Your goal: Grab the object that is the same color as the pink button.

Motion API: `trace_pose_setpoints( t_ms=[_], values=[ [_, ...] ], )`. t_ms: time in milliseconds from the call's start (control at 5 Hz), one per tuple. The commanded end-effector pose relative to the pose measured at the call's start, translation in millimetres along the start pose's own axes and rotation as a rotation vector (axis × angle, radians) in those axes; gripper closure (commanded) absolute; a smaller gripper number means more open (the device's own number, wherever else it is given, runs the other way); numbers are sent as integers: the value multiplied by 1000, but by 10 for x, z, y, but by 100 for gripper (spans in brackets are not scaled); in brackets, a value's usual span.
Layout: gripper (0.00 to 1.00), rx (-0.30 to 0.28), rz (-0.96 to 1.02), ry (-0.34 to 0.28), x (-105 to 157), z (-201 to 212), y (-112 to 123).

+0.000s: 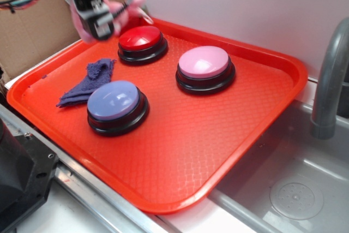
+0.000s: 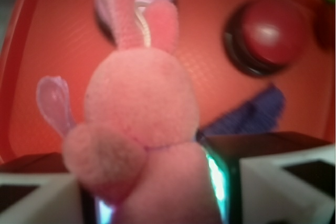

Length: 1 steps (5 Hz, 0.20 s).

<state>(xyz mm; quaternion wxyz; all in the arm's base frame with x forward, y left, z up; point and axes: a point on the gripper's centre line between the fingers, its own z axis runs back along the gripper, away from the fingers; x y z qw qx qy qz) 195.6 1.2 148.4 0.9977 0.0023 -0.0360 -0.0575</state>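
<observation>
Though motion blur smears it, the claw [image 1: 97, 17] hangs above the tray's [image 1: 163, 189] far left corner, clamped on the pink plush toy [image 2: 139, 129], which hides most of its fingers. Rightward stand the red button [image 1: 142, 39] and pink button [image 1: 204, 63].

— What sits on the orange-red textured plastic tray [image 1: 180, 151]?

— Three large round push buttons on black bases: a glossy pink-domed one [image 1: 205, 68] toward the back right, a red-domed one [image 1: 142, 42] at the back, and a lavender-blue-domed one [image 1: 116, 106] nearer the front left. A crumpled purple-blue cloth [image 1: 90, 81] lies just beside the lavender button.

— And the arm?

— The blurred black-and-grey gripper [image 1: 94, 17] hangs above the tray's back left corner, with a small soft pink plush toy [image 1: 119, 8] pinched in it, lifted off the tray.

— Anything off the tray?

— A grey metal sink basin [image 1: 305, 184] and a curved grey faucet [image 1: 330, 80] at right.
</observation>
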Motion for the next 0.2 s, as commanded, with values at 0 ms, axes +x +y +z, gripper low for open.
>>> trace_pose_setpoints(
  t_ms=[0],
  values=[
    [100, 47, 289, -69, -179, 286, 137]
  ],
)
